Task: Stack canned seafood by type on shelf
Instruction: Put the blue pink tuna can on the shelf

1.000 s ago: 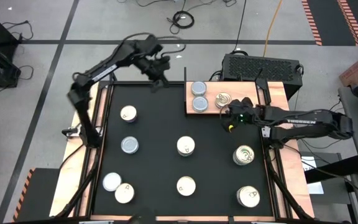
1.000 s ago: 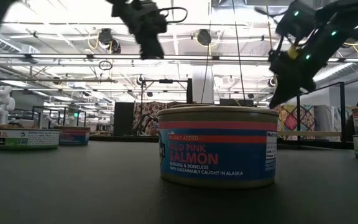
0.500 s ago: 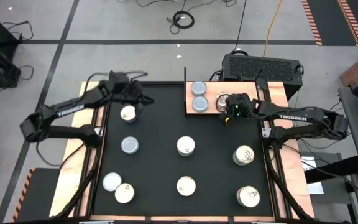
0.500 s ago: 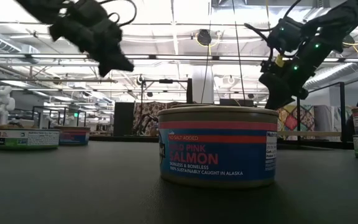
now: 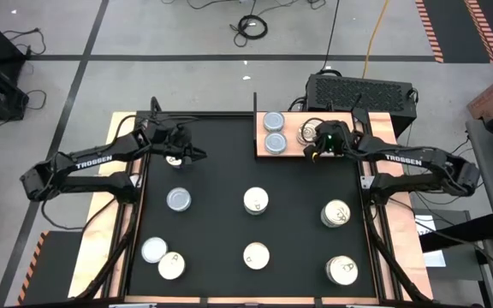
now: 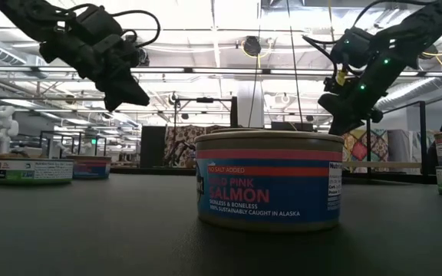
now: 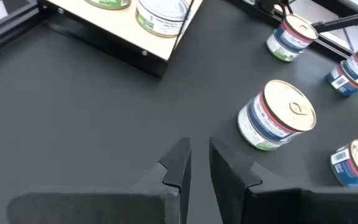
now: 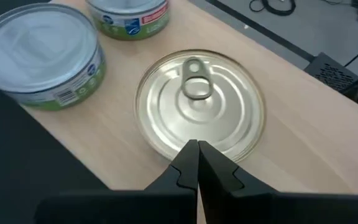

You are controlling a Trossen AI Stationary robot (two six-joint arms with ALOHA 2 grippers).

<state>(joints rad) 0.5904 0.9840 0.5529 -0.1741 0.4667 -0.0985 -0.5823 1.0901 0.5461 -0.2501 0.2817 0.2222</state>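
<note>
A "Wild Pink Salmon" tin (image 6: 269, 181) sits foreground as the right gripper (image 8: 197, 163), jaws together, hovers over a pull-tab tin (image 8: 199, 104) on the shelf (image 8: 303, 149); left gripper (image 7: 195, 163), jaws slightly apart, empty.

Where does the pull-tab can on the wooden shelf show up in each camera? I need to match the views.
High view: pull-tab can on the shelf, partly under the right gripper.
Low view: not visible.
Left wrist view: not identifiable; only plain-top cans at the shelf edge.
Right wrist view: centre, just beyond the shut fingertips.
Shared landmark: the two plain-top cans beside it on the shelf.
</note>
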